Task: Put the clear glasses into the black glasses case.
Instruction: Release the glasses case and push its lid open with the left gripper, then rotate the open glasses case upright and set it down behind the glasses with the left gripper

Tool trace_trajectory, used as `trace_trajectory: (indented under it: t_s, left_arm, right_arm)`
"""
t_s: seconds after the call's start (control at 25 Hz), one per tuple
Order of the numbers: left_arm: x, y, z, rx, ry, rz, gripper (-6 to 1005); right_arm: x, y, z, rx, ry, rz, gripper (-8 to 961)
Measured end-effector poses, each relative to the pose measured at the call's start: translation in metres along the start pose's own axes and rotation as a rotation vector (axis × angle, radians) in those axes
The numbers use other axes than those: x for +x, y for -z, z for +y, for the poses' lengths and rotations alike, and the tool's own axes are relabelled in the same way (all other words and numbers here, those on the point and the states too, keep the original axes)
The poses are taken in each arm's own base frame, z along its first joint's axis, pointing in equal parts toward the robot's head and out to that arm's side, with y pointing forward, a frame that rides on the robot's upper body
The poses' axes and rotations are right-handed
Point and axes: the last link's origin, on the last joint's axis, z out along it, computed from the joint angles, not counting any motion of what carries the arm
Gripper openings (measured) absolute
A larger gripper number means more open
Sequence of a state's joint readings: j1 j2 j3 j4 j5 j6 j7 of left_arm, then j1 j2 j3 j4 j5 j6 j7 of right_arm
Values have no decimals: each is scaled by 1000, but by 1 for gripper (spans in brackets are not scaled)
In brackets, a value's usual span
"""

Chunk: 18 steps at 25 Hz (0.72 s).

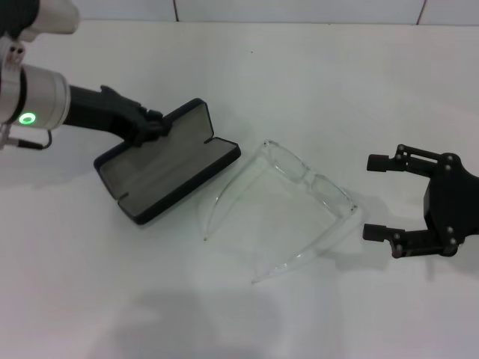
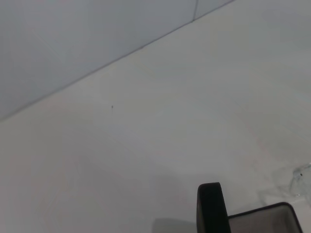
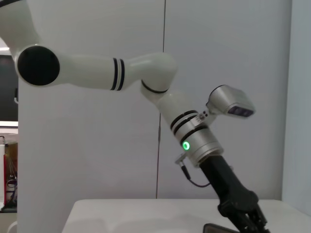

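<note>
Surface: white table (image 1: 299, 90) with a pale wall behind.
Left gripper (image 1: 153, 126): fingers closed on the far lid edge of the case.
Case (image 1: 168, 176): open on the table's left part, grey lining up, lid tilted back.
Right gripper (image 1: 380, 196): fingers spread wide, holding nothing, just right of the glasses.
Glasses (image 1: 299, 202): on the table between case and right gripper, temples unfolded, one temple tip near the case's front edge.
</note>
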<state>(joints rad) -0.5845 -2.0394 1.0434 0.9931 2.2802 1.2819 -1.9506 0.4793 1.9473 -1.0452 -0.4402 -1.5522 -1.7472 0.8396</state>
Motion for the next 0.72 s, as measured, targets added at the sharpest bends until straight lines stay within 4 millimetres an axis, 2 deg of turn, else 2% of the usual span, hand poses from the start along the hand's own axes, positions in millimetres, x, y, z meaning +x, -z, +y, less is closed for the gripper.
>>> trace_trajectory:
  t_s: [0.04,0.08,0.4,0.56,0.72]
  left_arm:
    - [0,0,0,0,0,0,210]
    - [12,-2,1,7,-71,10,195]
    - [54,-16,10,54,-383,72,212]
    - [68,-37,21,70,-571,55,221]
    - [82,-57,38,47,-684,32,229]
  right_arm:
    - [1,0,1,2,2,-1,884]
    - [2,0,3,4,4,-4,884]
    - [4,-2,9,4,9,-21,883]
    - [6,-6,14,1,5,-30,884]
    - [9,-5,19,10,-4,-34,883]
